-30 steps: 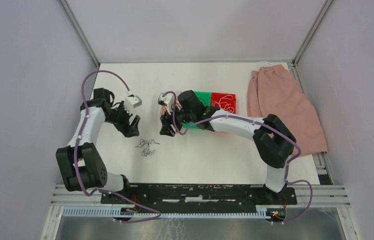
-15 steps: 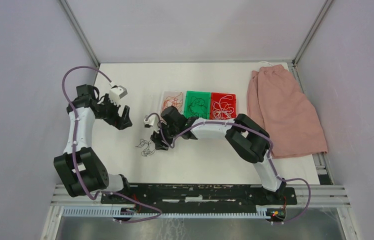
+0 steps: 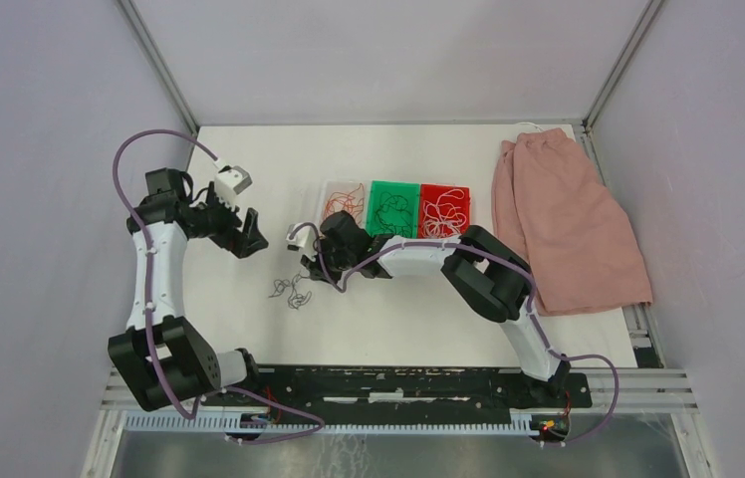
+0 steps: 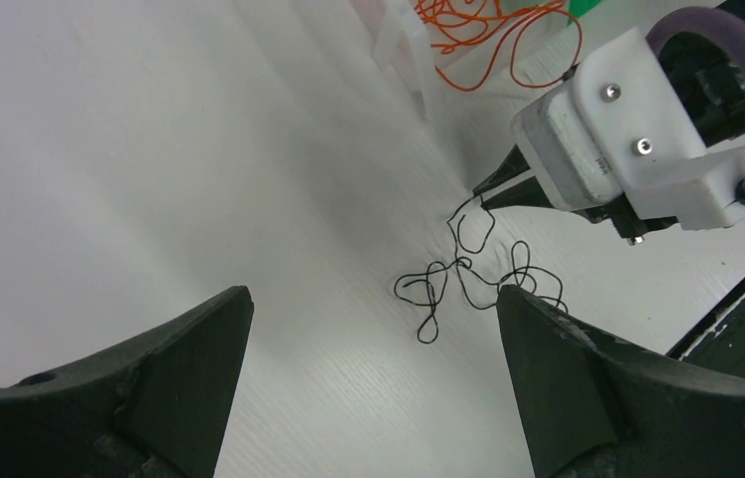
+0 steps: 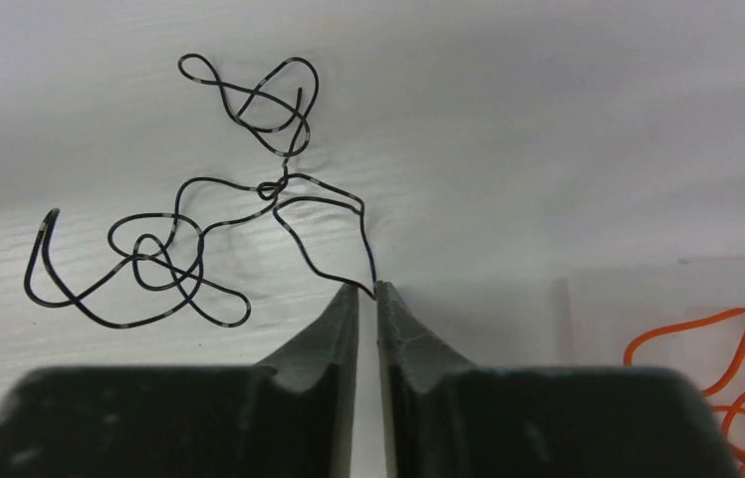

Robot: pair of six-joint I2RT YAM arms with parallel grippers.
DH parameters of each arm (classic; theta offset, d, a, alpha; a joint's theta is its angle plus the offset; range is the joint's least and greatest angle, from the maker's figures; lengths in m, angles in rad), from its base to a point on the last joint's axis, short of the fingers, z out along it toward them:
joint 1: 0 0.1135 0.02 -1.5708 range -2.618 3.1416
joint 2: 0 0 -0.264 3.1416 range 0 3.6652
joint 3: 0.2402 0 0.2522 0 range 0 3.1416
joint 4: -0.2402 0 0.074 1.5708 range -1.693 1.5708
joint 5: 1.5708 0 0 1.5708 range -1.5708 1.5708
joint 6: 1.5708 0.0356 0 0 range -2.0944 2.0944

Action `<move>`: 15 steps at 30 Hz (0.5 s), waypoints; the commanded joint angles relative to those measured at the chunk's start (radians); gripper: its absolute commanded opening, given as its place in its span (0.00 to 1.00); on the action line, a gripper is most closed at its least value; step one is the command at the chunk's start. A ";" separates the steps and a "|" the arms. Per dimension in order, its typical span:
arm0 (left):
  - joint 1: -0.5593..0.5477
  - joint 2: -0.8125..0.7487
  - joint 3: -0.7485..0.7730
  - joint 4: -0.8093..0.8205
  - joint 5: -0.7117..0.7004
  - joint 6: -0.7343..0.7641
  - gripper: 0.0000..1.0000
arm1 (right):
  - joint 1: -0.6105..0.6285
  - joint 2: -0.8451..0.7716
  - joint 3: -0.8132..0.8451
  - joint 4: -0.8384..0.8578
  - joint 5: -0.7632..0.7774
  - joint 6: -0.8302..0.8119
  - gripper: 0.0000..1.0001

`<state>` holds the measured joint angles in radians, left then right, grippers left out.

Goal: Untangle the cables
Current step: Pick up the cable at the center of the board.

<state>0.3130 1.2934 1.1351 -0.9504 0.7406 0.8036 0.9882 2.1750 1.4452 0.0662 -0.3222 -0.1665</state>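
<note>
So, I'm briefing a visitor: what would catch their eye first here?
A black wire tangle lying on the left part of the table, with the right gripper pinching one loop. Behind it, a row of trays in clear, green and red holds sorted wires; a pink cloth lies far right.

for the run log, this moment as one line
right gripper: shut on black cable, at a loop's end | left gripper: open, off the cable | black cable: tangled, lying on table

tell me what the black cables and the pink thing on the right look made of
The black cables: thin wire with a smooth, faintly glossy coating, probably plastic; it holds stiff loops. The pink cloth: soft matte fabric, going by its folds.
</note>
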 commanded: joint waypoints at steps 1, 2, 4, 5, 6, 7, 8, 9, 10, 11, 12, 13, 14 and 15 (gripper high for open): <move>0.003 -0.056 -0.010 -0.011 0.113 0.050 1.00 | 0.003 -0.019 0.040 0.044 -0.079 -0.020 0.12; 0.002 -0.064 -0.016 -0.014 0.124 0.062 1.00 | 0.004 -0.024 0.044 0.036 -0.088 -0.021 0.08; 0.003 -0.075 -0.021 -0.027 0.133 0.095 1.00 | 0.002 -0.042 0.040 0.026 -0.102 -0.021 0.01; 0.003 -0.078 -0.021 -0.038 0.134 0.115 1.00 | 0.002 -0.056 0.033 0.026 -0.103 -0.019 0.01; 0.003 -0.078 -0.021 -0.047 0.132 0.134 1.00 | 0.001 -0.070 0.024 0.025 -0.103 -0.016 0.01; 0.004 -0.077 -0.022 -0.058 0.129 0.154 1.00 | -0.001 -0.089 0.017 0.024 -0.103 -0.011 0.01; 0.003 -0.074 -0.023 -0.072 0.128 0.174 1.00 | -0.004 -0.108 0.007 0.028 -0.106 -0.007 0.01; 0.003 -0.071 -0.024 -0.091 0.130 0.203 1.00 | -0.006 -0.130 -0.010 0.040 -0.106 0.000 0.01; 0.002 -0.068 -0.029 -0.111 0.135 0.236 1.00 | -0.009 -0.154 -0.027 0.054 -0.105 0.011 0.00; 0.003 -0.065 -0.033 -0.132 0.141 0.258 1.00 | -0.012 -0.176 -0.040 0.069 -0.107 0.027 0.00; 0.003 -0.064 -0.036 -0.155 0.152 0.282 0.99 | -0.016 -0.199 -0.049 0.079 -0.113 0.046 0.01; 0.003 -0.060 -0.038 -0.180 0.166 0.314 0.99 | -0.021 -0.220 -0.056 0.090 -0.121 0.065 0.01; 0.003 -0.058 -0.037 -0.215 0.182 0.349 0.98 | -0.026 -0.243 -0.063 0.095 -0.128 0.084 0.01; 0.003 -0.057 -0.036 -0.247 0.203 0.381 0.97 | -0.028 -0.263 -0.068 0.101 -0.136 0.102 0.00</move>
<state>0.3130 1.2388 1.1030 -1.0660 0.8444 0.9977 0.9783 2.0445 1.3876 0.0746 -0.4129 -0.1375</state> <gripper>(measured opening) 0.988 0.011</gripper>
